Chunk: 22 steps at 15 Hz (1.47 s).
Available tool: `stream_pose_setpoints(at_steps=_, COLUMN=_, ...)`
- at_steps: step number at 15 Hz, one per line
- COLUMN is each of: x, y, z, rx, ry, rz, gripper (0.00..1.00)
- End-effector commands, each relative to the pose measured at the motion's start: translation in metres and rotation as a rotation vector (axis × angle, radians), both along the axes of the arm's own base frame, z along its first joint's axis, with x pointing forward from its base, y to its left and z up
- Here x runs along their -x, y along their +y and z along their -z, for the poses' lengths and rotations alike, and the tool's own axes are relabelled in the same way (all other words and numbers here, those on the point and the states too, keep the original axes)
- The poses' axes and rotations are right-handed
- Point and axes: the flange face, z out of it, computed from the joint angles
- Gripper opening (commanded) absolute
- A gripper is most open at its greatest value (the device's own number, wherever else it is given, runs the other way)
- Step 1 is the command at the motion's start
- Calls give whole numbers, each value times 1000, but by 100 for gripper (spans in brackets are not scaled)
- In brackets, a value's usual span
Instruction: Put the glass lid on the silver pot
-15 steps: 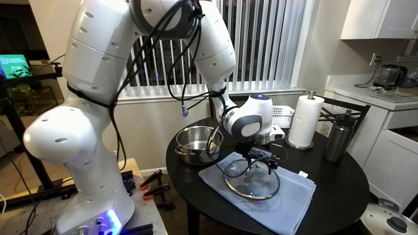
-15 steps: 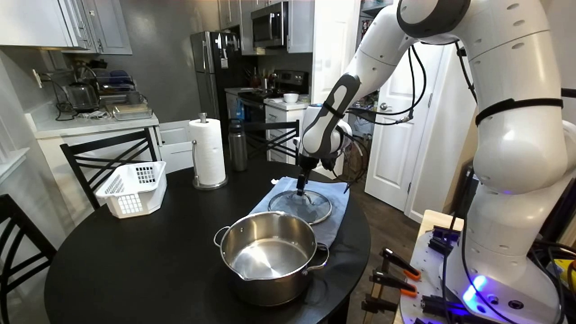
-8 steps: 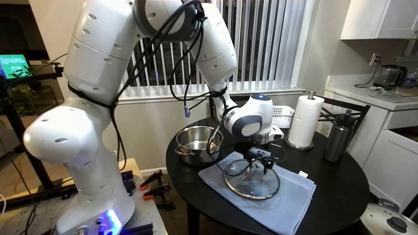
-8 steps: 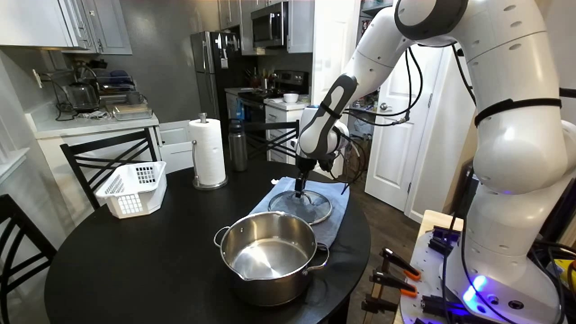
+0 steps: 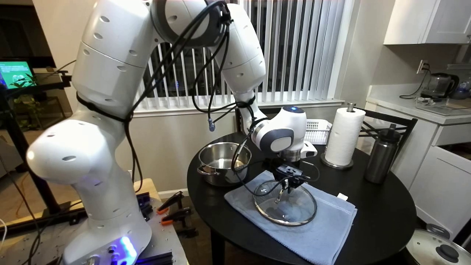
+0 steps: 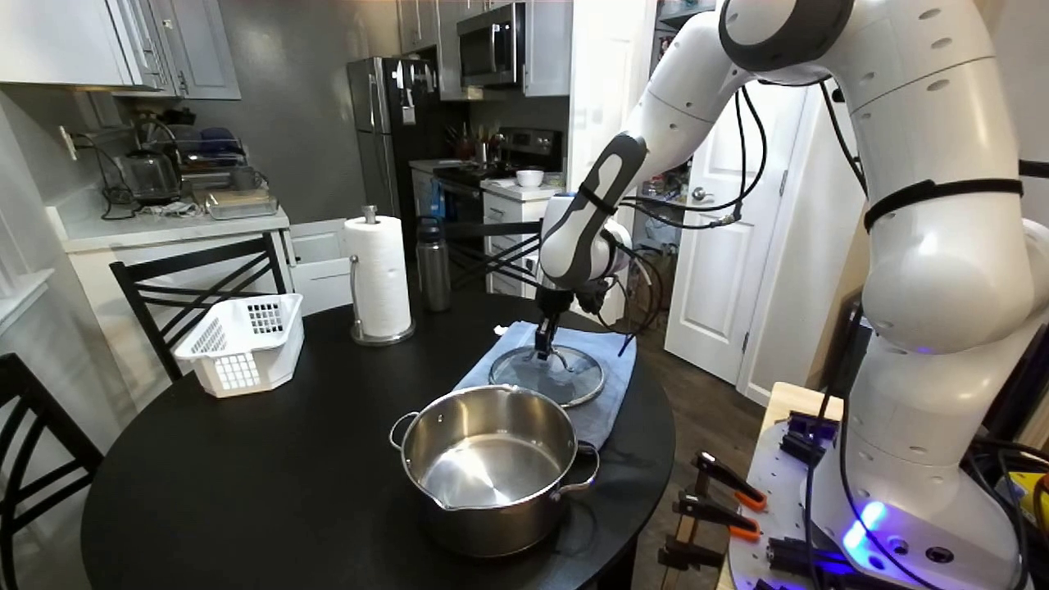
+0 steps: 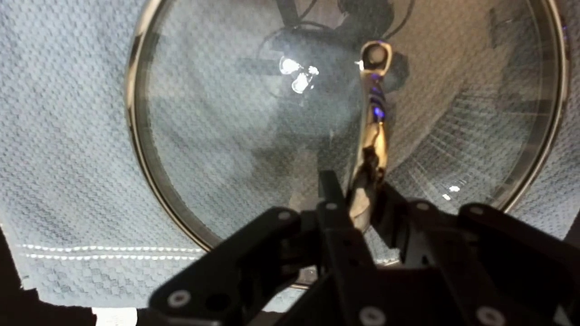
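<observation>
The glass lid (image 5: 294,209) lies flat on a folded blue towel, its metal rim and arched metal handle (image 7: 375,122) facing up. My gripper (image 7: 358,183) points down at the lid, with one dark finger on each side of the handle's near end and the handle pinched between them. In an exterior view the gripper (image 6: 544,348) hides part of the handle. The silver pot (image 6: 500,528) stands uncovered beside the towel, its inside bare and a loop handle on each side. In an exterior view the pot (image 5: 220,176) is beyond the towel, nearer the window.
The blue towel (image 5: 320,235) lies on a round black table (image 6: 270,483). A paper towel roll (image 6: 381,279), a steel bottle (image 6: 433,270) and a white basket (image 6: 246,352) stand around the far side. A cable (image 5: 235,173) from the arm hangs close to the pot.
The fingers have come together around the lid's handle. In an exterior view the gripper has shifted slightly left toward the handle, and lid and towel have moved a touch to the right.
</observation>
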Motion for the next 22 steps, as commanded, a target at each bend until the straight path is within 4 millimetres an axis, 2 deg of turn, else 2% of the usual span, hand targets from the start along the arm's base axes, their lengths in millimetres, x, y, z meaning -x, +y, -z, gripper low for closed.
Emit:
stream_pose_setpoints(at_steps=1, x=1, y=-11, z=-13, rx=53, ry=-20, rz=65, gripper=1)
stream_pose_setpoints(at_steps=4, x=6, y=-12, z=-28, rx=93, ry=-45, rz=130, gripper=4)
stream_pose_setpoints(at_steps=8, x=17, y=-3, z=-63, rx=159, ry=-110, rz=169, gripper=4)
stream_pose_setpoints(at_steps=19, x=38, y=59, z=-170, rx=268, ry=-183, rz=20, gripper=4)
stream_pose_setpoints(at_steps=22, x=41, y=79, z=-193, rx=261, ry=-201, rz=7, gripper=4)
